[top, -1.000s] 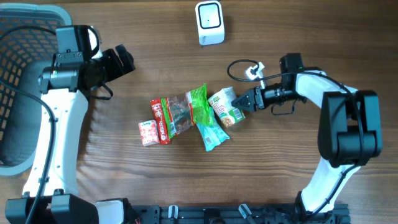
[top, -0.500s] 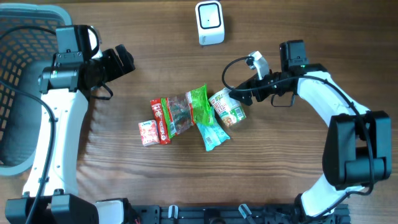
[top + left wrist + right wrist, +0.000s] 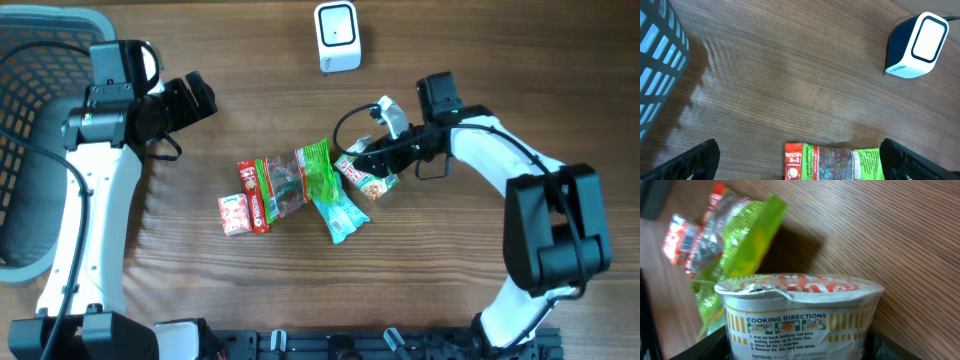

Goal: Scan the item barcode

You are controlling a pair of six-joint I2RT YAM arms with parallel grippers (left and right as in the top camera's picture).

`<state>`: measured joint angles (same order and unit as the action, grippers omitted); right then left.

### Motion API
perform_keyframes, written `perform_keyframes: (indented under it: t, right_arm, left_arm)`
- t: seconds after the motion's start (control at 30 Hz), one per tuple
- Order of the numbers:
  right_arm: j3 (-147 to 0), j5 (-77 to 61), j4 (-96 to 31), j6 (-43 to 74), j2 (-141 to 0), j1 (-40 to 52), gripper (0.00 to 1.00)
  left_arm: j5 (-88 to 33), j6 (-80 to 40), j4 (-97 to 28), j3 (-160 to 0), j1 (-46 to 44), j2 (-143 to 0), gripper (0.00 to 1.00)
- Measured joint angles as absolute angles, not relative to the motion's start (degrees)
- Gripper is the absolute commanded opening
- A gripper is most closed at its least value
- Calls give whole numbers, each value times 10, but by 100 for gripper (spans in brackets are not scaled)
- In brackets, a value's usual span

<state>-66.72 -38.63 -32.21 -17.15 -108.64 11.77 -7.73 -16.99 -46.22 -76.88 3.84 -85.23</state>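
One noodle cup (image 3: 797, 315) is seen between the two fingers of the right gripper (image 3: 375, 158), beside overlapping packets (image 3: 290, 190); a firm grip cannot be told. The left gripper (image 3: 200, 97) is held wide open near one basket (image 3: 25, 130), with one scanner (image 3: 337, 37) set apart

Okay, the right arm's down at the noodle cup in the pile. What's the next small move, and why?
Probably close the right gripper firmly on the noodle cup before any lift. The wrist view shows the cup sitting between its jaws, beside the green packet, but a firm grip isn't evident. The scanner stands apart, so the cup needs carrying there.
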Motion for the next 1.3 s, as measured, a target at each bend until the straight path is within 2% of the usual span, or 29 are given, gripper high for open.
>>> perform_keyframes:
  t: [0.23,0.37,0.63,0.73,0.9,0.93,1.0,1.2,1.3]
  right_arm:
    - [-667,-127,-383,-95,-945,106,72]
    - [-667,-30,-422,-42,-927,109,68]
    - [-631,138,-411,93,-927,234,68]
    - [-620,161,-404,141,-927,265,69]
    - [-601,172,-385,176,-934,295,84]
    - [-602,172,-389,169,-934,295,84]
    - [-627,158,-441,150,-934,283,89]
    - [-732,50,-508,82,-919,162,77]
    - [-717,42,-485,69,-919,104,80]
  left_arm:
    - [-77,-170,-462,-769,38,-852,100]
    - [-77,-170,-462,-769,38,-852,100]
    - [-77,-170,-462,-769,38,-852,100]
    - [-77,-170,-462,-769,38,-852,100]
    - [-77,-170,-462,-769,38,-852,100]
    - [-77,-170,-462,-769,38,-852,100]
    - [-77,-170,-462,-769,38,-852,100]
    - [-77,-170,-462,-769,38,-852,100]
    - [-77,-170,-462,-769,38,-852,100]
